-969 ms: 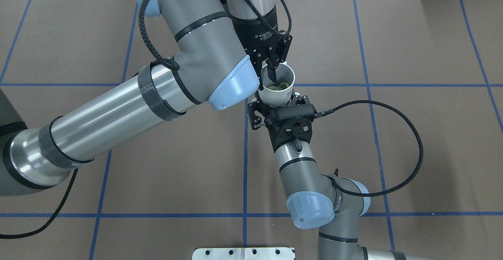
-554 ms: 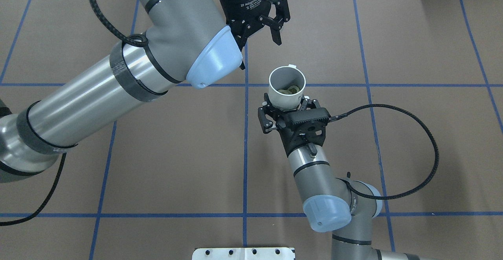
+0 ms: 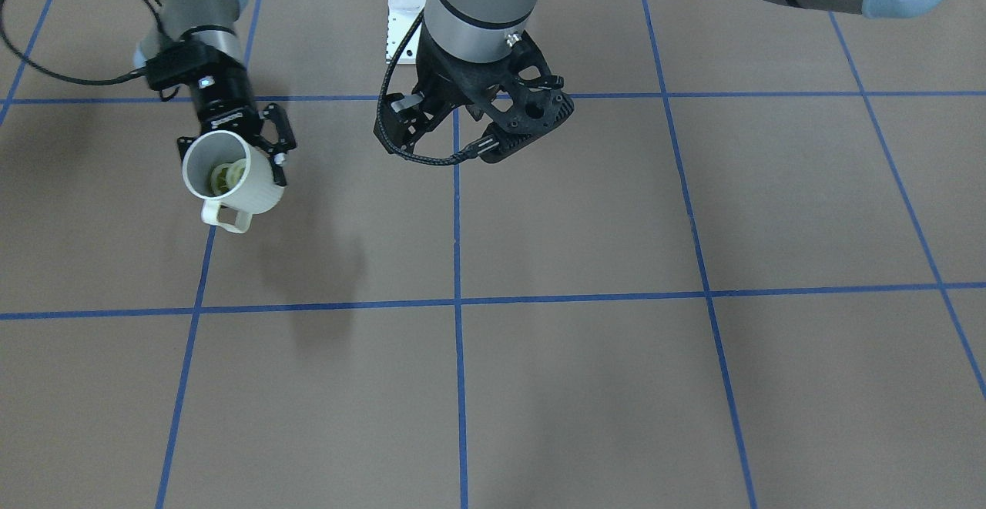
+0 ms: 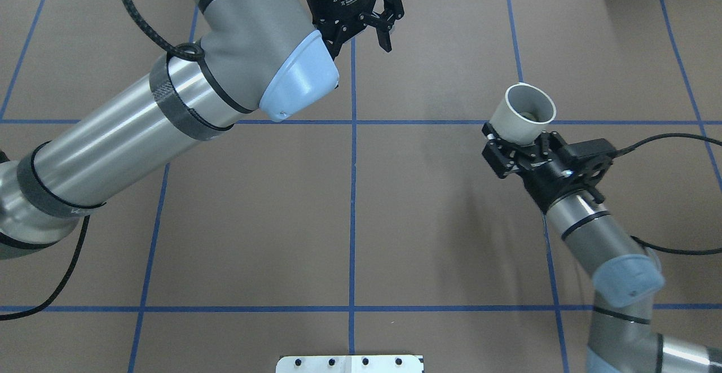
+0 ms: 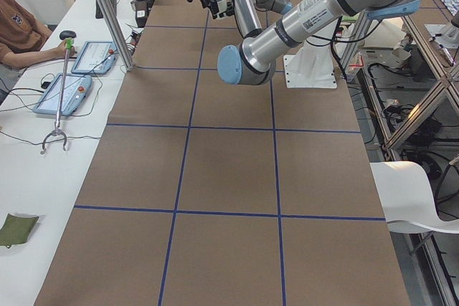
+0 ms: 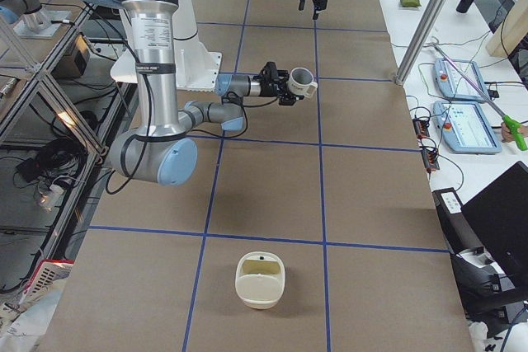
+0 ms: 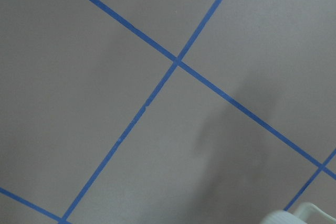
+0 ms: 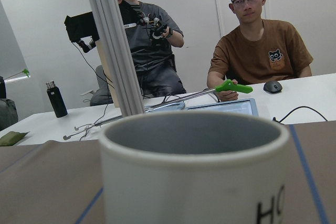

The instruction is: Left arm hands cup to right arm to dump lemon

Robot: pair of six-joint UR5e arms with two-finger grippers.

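Observation:
My right gripper (image 4: 519,140) is shut on the lower body of the cream-white cup (image 4: 516,124) and holds it in the air over the right half of the table, tilted with its mouth toward the far side. The lemon (image 3: 223,176) lies inside the cup (image 3: 258,189), whose handle hangs down on the operators' side. In the right wrist view the cup (image 8: 194,182) fills the lower half and the lemon is hidden. My left gripper (image 4: 361,43) is open and empty, high near the table's far edge, well left of the cup.
A cream container (image 6: 261,279) stands on the table toward the robot's right end. A metal post (image 6: 429,14) and tablets (image 6: 466,129) line the operators' side, where two people sit (image 8: 262,40). A white ribbed edge (image 7: 294,216) shows in the left wrist view's corner.
My left gripper let go of the cup's rim, opened and drew back toward the far edge. My right arm swung the cup to the right and tilted it more.

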